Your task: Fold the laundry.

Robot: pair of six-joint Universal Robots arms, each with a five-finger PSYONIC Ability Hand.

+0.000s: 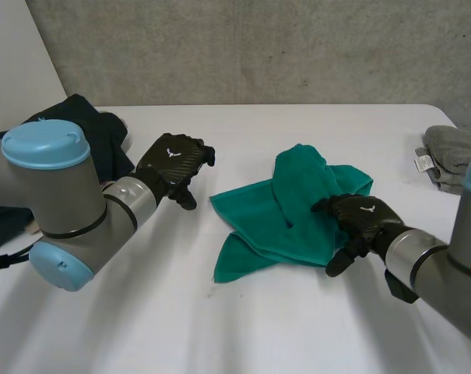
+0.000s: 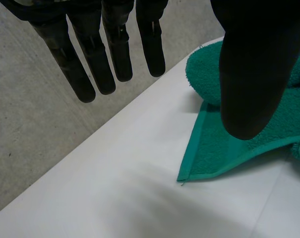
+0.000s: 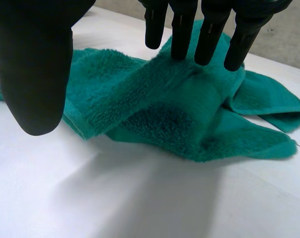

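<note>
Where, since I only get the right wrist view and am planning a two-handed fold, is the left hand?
Observer: The left hand is off to the left of the green towel, apart from it.
Operator: Open or shut?
Observer: Open; its fingers hang straight and hold nothing.
Operator: Anything lying further out on my right?
Observer: A grey cloth lies at the right edge of the table, apart from the towel.

Left hand [image 1: 171, 165], fingers [image 2: 117, 54] straight and spread, right hand [image 1: 360, 216], fingers [image 3: 183, 29] straight, thumb apart
</note>
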